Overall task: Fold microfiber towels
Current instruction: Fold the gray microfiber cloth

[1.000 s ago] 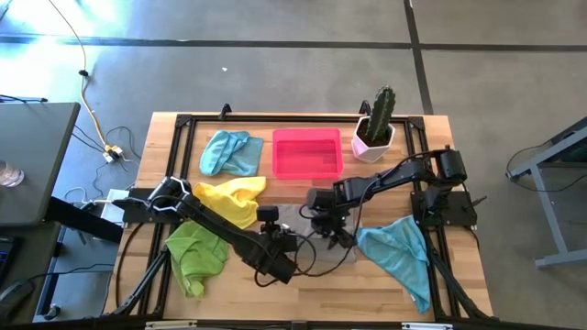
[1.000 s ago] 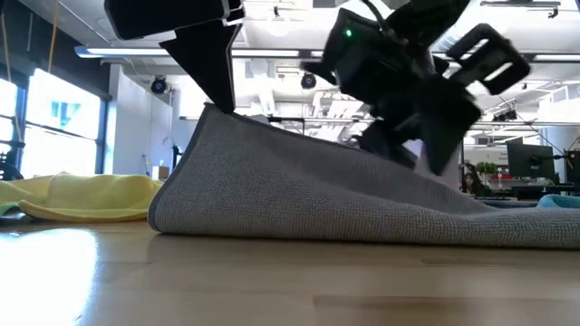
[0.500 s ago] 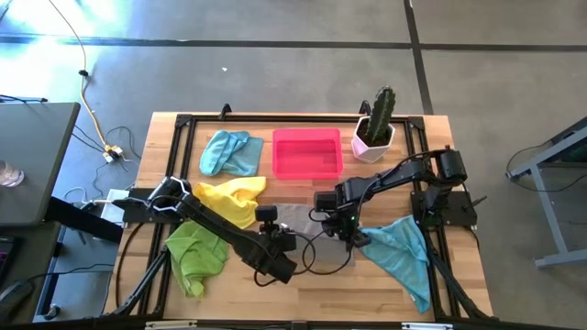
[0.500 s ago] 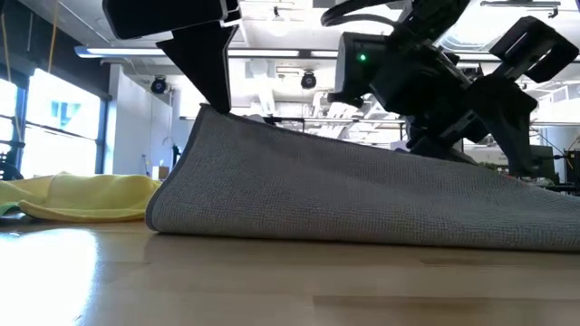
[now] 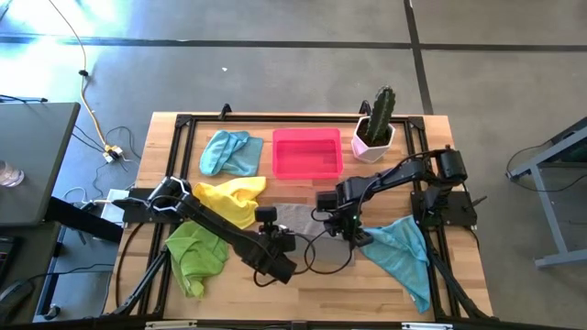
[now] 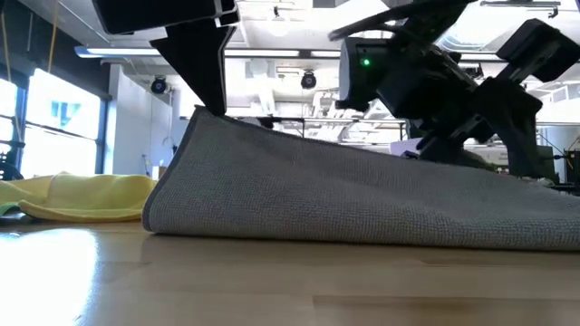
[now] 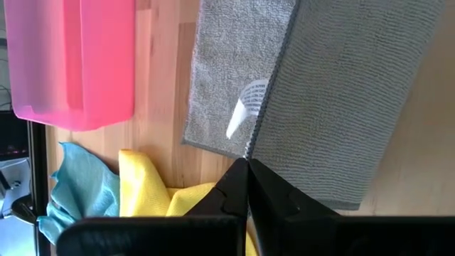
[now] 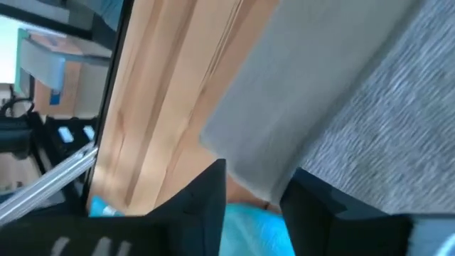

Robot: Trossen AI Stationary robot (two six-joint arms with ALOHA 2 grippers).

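A grey microfiber towel lies in the middle of the table, with one end raised into a peak. My left gripper is shut on that peak, above the table. My right gripper is low at the towel's right end. Its fingers stand apart on either side of a grey corner, with light blue cloth showing below. From the peak the towel slopes down to the wood toward the right gripper. My left gripper pinches the grey towel's edge between its two fingertips, coming slanting down from above. That part is lifted; the cloth falls away on both sides of the fingers, the label side on one, and the rest lies on the table. My right gripper has the grey corner between its fingers; I cannot tell whether they touch it.
A yellow towel and a lime green one lie to the left, a light blue one at the far left and another at the near right. A pink tray and a potted cactus stand at the far edge.
My right gripper has moved along the towel toward the table's right edge, tipping. The towel's right part has been drawn into one straight slope. My left gripper has kept the peak raised in place.
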